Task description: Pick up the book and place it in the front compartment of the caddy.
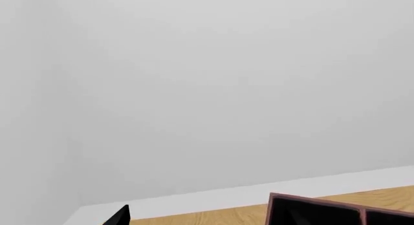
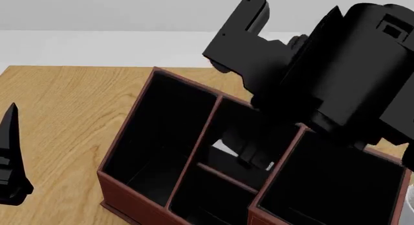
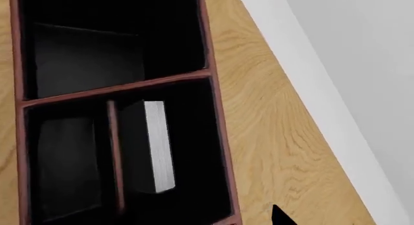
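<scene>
Caddy of dark red-brown leather look with a black inside (image 2: 194,152) sits on a light wooden surface (image 2: 65,104), its dividers marking off several sections; the head view cuts off its near and right edges, so the full layout cannot be read. Thick black hardcover book with pale grey-white page edges (image 3: 155,147) stands inside one narrow section, just beside a thin red-brown divider, as the right wrist view shows; its black covers merge with the dark lining and only the page edges read clearly. In the head view a small pale sliver of it (image 2: 223,148) shows beneath the arm, in the middle part of the caddy. Which section counts as the front one cannot be settled from these views. Right arm, a bulky black mass, hangs over the caddy and hides much of the far and middle sections; the right end effector (image 2: 249,154) is held above the box, dark against dark, and whether it is clenched or released cannot be told. A black tip (image 3: 281,215) at the edge of the right wrist view is cut off. Left end effector (image 2: 9,162) is at the head view's left edge over the surface, well apart from the caddy, only partly visible, state unreadable. Left wrist view shows mostly pale grey wall, a caddy corner (image 1: 317,210) and a black fingertip (image 1: 119,215).
</scene>
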Motion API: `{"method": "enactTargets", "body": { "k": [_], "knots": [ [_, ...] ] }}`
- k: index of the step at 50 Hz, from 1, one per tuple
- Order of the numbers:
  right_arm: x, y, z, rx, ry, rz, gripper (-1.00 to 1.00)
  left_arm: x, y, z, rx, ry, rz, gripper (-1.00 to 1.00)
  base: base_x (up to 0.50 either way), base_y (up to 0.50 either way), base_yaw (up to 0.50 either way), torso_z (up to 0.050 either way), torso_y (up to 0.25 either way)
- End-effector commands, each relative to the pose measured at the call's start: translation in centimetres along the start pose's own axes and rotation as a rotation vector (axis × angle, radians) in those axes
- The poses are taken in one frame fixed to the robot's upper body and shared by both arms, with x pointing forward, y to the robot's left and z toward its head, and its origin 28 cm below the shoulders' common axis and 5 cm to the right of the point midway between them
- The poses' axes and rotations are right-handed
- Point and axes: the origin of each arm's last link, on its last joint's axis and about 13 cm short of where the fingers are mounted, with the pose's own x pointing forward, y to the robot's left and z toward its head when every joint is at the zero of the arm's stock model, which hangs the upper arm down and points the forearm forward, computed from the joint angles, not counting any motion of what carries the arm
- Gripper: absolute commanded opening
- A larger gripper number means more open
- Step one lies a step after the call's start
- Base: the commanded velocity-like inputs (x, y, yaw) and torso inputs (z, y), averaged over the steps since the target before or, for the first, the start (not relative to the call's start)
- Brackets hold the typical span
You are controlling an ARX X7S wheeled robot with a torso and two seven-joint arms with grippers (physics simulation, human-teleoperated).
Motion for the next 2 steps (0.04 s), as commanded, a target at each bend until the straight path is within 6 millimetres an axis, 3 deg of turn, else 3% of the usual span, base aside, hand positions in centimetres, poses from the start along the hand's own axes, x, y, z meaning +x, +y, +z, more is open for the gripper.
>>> {"method": "enactTargets", "body": {
  "k": [1,2],
  "knots": [
    [-3.87,0.72,0.34,0.027,-0.128,-0.053,1.00,-0.08,-0.01,0.00,-0.001,-0.002,-0.001,1.00,0.00,0.00,0.00,0.000,0.000],
    [-4.29,1.01,0.29,0.029,-0.144,-0.066,1.00,-0.10,-0.01,-0.04,-0.001,-0.001,-0.001,1.00,0.00,0.00,0.00,0.000,0.000]
  ]
}}
